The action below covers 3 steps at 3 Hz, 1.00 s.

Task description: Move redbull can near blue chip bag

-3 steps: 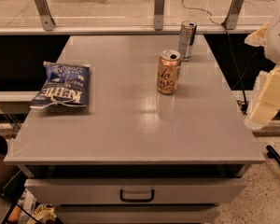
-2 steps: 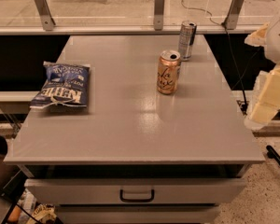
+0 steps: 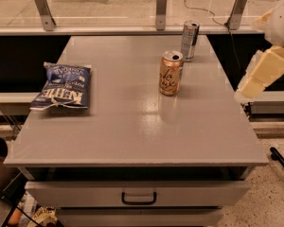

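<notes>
The redbull can (image 3: 190,40) stands upright at the far right of the grey table (image 3: 132,126); it is slim, silver and blue. The blue chip bag (image 3: 62,85) lies flat near the table's left edge, with white KETTLE lettering. They are far apart, almost the table's width. My gripper (image 3: 264,71) shows as a cream-coloured part at the right edge of the view. It hangs beyond the table's right side, well to the right of the redbull can and nearer the camera than it. It touches nothing.
A wider gold-orange can (image 3: 171,73) stands upright just in front of and left of the redbull can. A rail with metal brackets (image 3: 161,4) runs behind the table. A drawer with a dark handle (image 3: 138,198) is below the front edge.
</notes>
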{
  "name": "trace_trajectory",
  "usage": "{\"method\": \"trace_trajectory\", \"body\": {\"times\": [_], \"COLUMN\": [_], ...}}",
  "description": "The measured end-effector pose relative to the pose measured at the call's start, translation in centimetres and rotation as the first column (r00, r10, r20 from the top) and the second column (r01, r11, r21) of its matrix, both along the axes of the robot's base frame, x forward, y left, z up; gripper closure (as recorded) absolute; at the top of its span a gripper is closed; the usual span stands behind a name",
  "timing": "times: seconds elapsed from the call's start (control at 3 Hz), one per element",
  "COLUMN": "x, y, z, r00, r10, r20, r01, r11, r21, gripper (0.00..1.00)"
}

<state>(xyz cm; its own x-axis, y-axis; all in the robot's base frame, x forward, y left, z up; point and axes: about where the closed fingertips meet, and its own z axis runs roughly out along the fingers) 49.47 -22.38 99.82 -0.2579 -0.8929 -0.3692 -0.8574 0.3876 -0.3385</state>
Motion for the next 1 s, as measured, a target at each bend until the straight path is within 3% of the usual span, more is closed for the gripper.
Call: {"method": "trace_trajectory", "body": {"times": [0.33,0.67,1.0], "x": [3.3,6.6,9.5], "y": [-0.7,-1.1,-1.6], "z": [-1.0,-2.5,-4.2], "r00": [0.9969,0.9907,0.9819], "r10": [-0.067,-0.124,-0.183], "r20": [0.041,0.055,0.049], "r01": [0.059,0.1,0.139], "r11": [0.985,0.939,0.873], "r21": [0.162,0.328,0.468], "gripper": [0.0,0.0,0.0]}}
